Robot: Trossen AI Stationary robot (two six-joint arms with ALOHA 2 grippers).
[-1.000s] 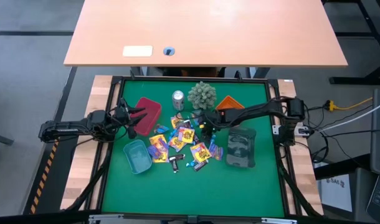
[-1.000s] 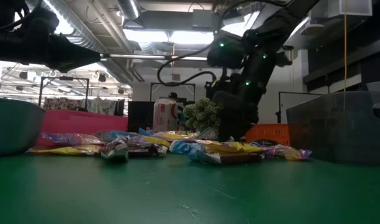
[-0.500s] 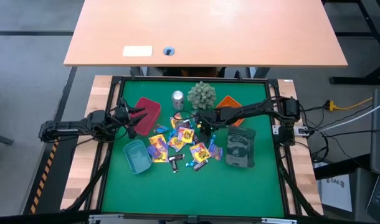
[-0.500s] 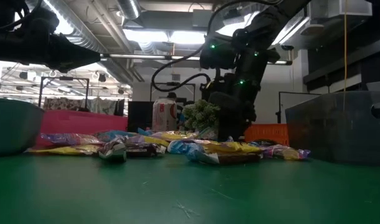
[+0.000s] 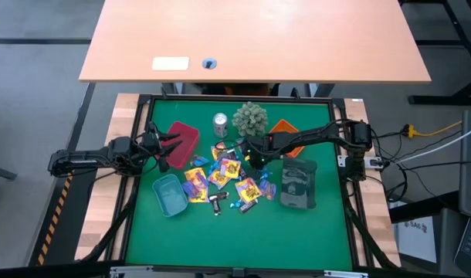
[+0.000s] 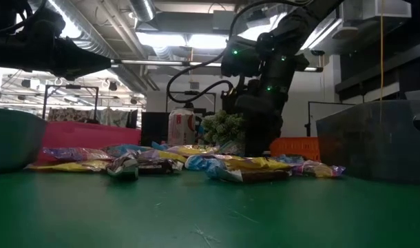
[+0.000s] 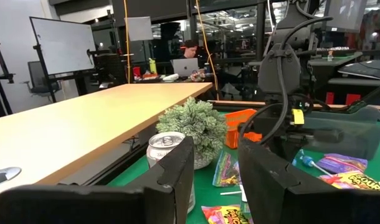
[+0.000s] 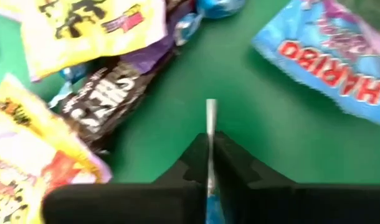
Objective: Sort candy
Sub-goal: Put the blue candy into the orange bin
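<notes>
The candy (image 5: 220, 174) lies heaped mid-table on the green mat: yellow packets (image 8: 84, 25), a dark brown bar (image 8: 109, 102) and a blue packet (image 8: 333, 68). My right gripper (image 5: 252, 159) is low at the heap's far right side, shut on a thin white stick (image 8: 210, 115). Something blue (image 8: 212, 202) shows farther back between its fingers. My left gripper (image 7: 215, 180) hangs open and empty by the left side of the red tray (image 5: 183, 139). My right gripper pinches the thin white stick (image 8: 210, 124) between its two fingers (image 8: 237, 165). The stick lies along the fingers, and its free end pokes out past the tips over the green mat. The fingers slant down at the mat. Whether the stick is lifted clear, I cannot tell.
A teal tray (image 5: 170, 193) sits near left of the heap, an orange tray (image 5: 284, 127) at the far right, and a dark see-through bin (image 5: 299, 183) to the right. A silver can (image 5: 221, 122) and a green spiky plant ball (image 5: 250, 117) stand behind the heap.
My right gripper has shifted a little toward the table's near side at the heap's far side and has shut on the stick. The candy heap and the trays lie as before.
</notes>
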